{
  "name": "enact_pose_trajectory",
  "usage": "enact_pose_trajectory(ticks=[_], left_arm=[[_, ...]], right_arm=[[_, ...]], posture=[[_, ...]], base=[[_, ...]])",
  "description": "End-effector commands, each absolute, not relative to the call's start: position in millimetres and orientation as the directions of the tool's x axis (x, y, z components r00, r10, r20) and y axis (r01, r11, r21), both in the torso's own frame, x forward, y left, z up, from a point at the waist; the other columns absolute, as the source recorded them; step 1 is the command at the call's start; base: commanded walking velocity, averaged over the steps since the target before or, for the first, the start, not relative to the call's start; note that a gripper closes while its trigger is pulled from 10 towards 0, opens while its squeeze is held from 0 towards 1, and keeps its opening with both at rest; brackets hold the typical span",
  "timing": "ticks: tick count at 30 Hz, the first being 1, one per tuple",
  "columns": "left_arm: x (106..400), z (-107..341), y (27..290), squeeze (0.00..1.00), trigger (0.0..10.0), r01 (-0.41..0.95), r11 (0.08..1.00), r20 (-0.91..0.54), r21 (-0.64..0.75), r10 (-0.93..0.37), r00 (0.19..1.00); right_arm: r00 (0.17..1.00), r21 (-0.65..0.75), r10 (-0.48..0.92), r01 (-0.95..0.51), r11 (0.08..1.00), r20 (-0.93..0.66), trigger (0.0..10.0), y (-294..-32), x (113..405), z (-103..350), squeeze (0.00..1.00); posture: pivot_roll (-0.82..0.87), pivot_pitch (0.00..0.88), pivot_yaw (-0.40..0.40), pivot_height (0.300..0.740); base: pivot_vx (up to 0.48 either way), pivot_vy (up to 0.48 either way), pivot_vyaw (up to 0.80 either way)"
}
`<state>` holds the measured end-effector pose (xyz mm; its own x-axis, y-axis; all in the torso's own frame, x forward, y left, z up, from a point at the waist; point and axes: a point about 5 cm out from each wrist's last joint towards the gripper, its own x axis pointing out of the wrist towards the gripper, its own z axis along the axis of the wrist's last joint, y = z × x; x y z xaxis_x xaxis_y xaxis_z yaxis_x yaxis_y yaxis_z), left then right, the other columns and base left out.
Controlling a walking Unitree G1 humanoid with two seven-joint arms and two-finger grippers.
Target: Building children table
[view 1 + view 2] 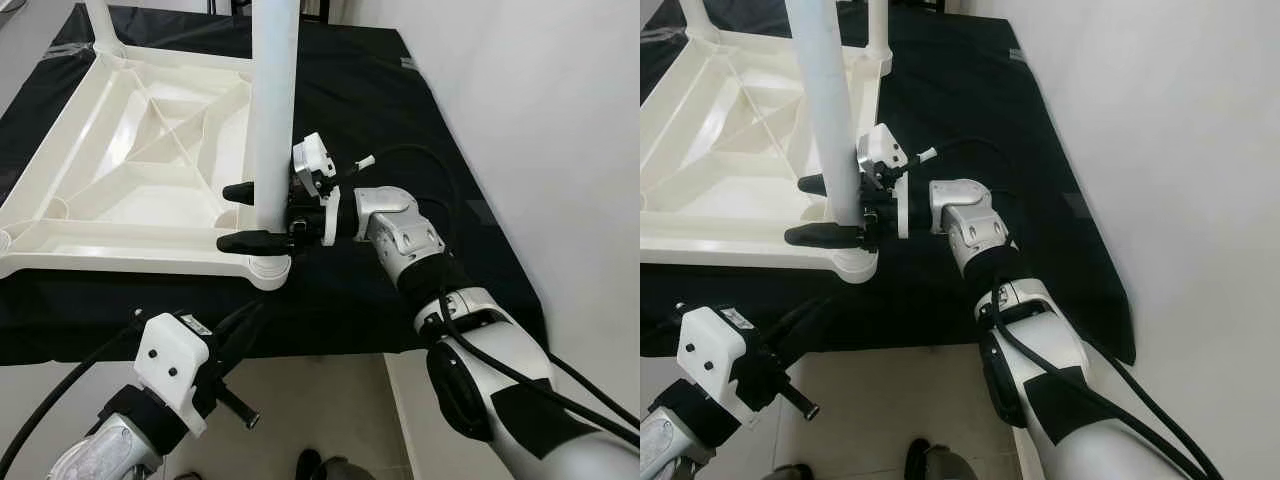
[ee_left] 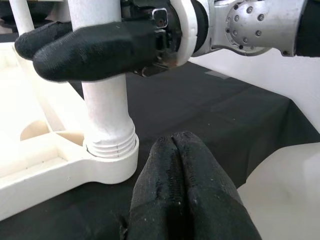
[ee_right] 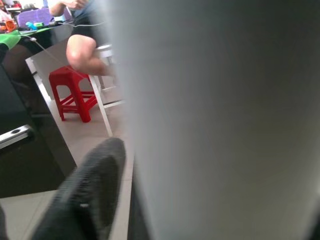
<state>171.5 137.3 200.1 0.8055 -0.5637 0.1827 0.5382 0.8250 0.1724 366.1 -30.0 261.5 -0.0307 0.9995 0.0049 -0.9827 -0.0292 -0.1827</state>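
Top of the white table leg (image 1: 273, 110) cut off by the frame edge; blurred to a pale wall in the right wrist view. Right gripper (image 1: 248, 217) clamped on that leg low down, one black finger on each side, just above the threaded socket (image 2: 111, 150) at the near corner of the upturned white tabletop (image 1: 130, 160). Left gripper (image 2: 182, 200) low and near the table edge, fingers pressed together, holding nothing. Black cloth (image 1: 400, 110) over the table; pale floor below. Beyond: a red stool (image 3: 75, 97) and a seated person's knee (image 3: 82, 50).
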Motion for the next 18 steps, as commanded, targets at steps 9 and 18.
enact_pose_trajectory(ticks=[9,18], left_arm=[[167.0,201.2,135.4,0.0,10.0,0.56,0.808,0.167,0.183,-0.587,0.792],[167.3,201.6,136.1,0.0,10.0,0.568,0.803,0.169,0.18,-0.594,0.787]], right_arm=[[-0.011,-0.178,1.0,-0.984,-0.014,-0.015,0.0,-37.4,369.1,252.7,0.0],[0.283,-0.171,0.958,-0.947,0.273,-0.043,0.0,-63.7,377.0,223.2,0.0]], posture=[[0.22,0.265,-0.166,0.74],[0.19,0.268,-0.17,0.74]], base=[[0.0,0.0,0.0],[0.0,0.0,0.0]])
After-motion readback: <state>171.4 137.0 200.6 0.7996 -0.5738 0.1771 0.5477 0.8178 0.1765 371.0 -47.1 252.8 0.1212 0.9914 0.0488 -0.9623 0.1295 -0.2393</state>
